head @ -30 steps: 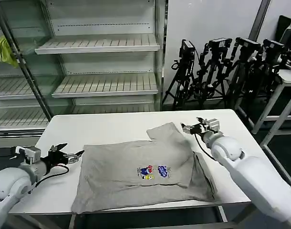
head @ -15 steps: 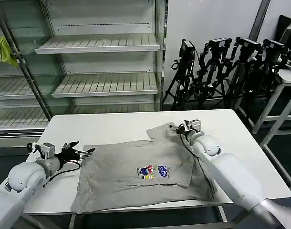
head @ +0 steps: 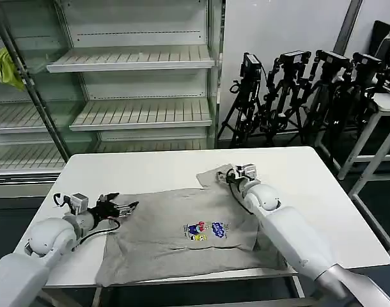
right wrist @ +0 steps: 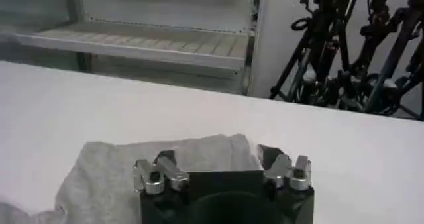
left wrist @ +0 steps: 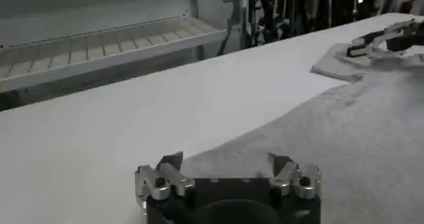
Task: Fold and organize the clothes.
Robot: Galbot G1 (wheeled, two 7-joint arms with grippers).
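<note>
— Where is the shirt (head: 188,233)?
— Flat on the white table (head: 150,173), print up.
— The left gripper (head: 123,207)?
— Fingers spread, at the shirt's left edge.
— The right gripper (head: 226,176)?
— Fingers spread too, over the far sleeve (head: 217,176).

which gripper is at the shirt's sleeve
The right gripper, over the light grey fabric shirt's far sleeve; the left gripper is at its left edge.

You had smooth white rounded arm shells, black cables looping at each wrist (silver-knuckled black grippers).
</note>
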